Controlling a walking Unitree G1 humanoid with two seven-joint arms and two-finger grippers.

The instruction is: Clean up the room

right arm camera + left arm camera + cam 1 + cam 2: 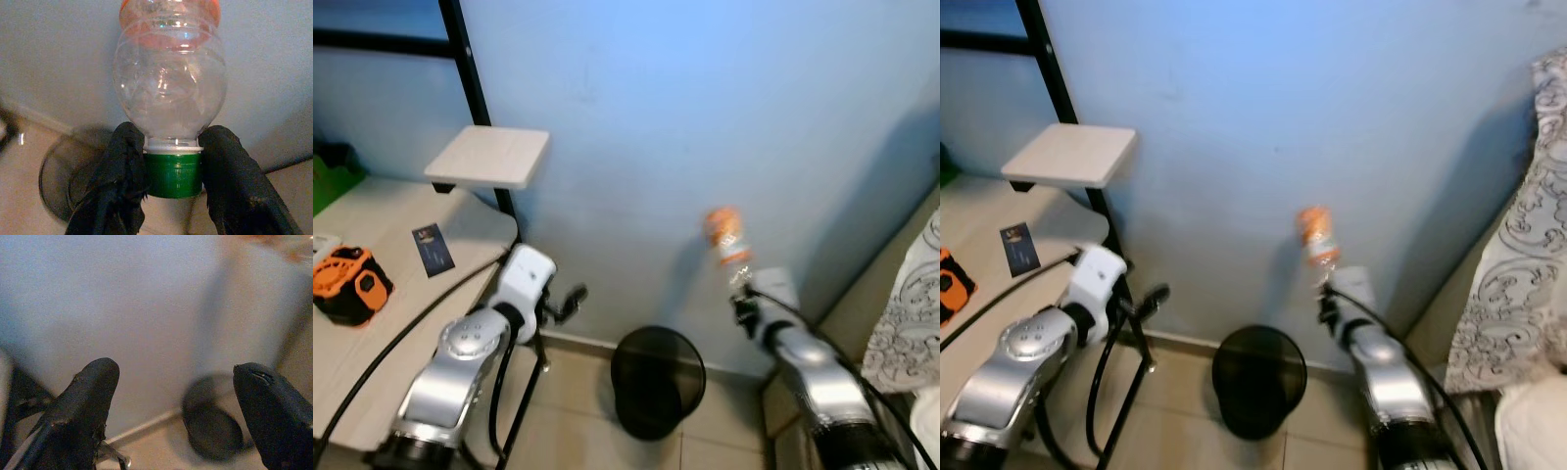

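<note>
Against blue wall, right tool (172, 183) pinching green-capped neck of clear plastic bottle (170, 93), bottle held tilted, jutting forward from tool, black wastebasket (657, 380) below, left tool (181, 411) spread, beside table (382, 323).

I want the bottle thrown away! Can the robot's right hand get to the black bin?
Probably yes. The right hand grips the clear plastic bottle by its green cap, and the round black mesh bin stands open on the floor below, slightly leftward, with nothing between.
</note>
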